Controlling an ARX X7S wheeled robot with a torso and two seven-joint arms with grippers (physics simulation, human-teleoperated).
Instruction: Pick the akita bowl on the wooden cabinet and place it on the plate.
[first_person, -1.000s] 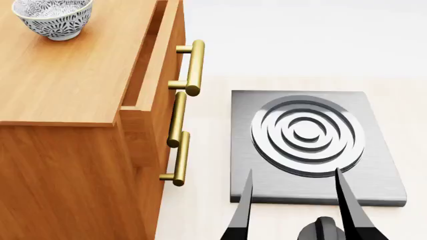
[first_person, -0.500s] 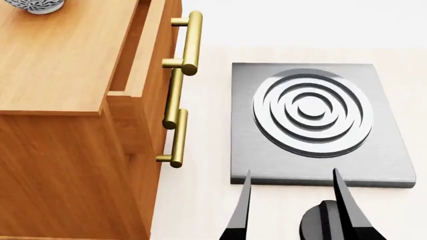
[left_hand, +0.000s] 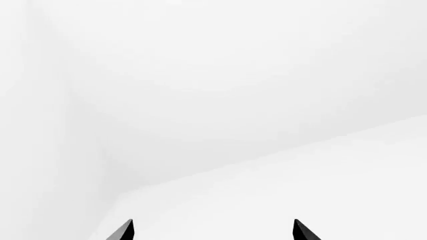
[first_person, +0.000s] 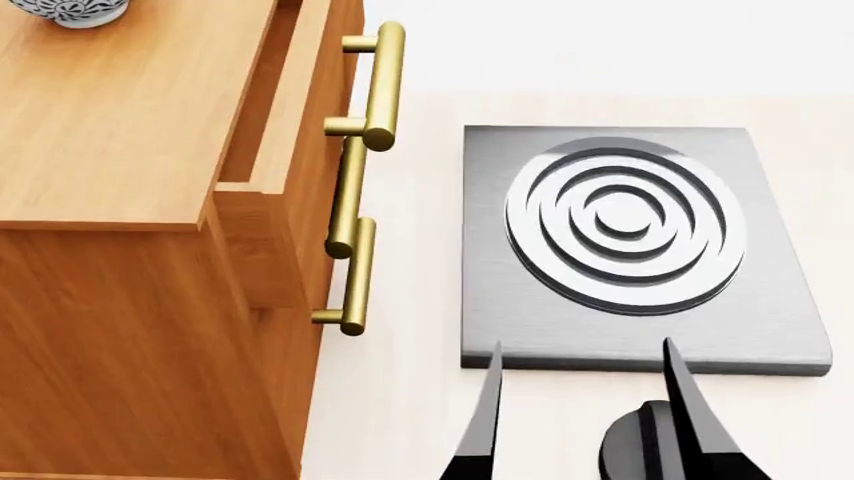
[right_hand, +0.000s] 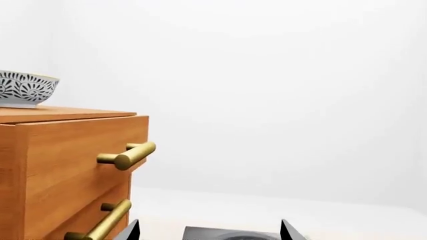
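Akita bowl (right_hand: 25, 89) is sitting upright, mouth upward, on the wooden cabinet's (first_person: 120, 120) top at its far corner. Right gripper (first_person: 581, 395) is hovering spread and empty by the grey stove slab (first_person: 767, 300); left gripper (left_hand: 212, 229) is likewise spread.

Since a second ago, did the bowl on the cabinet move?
Cannot tell for sure, but likely not. The akita bowl slid up the head view, yet the wooden cabinet and grey stove slab slid the same way, so the camera moved.
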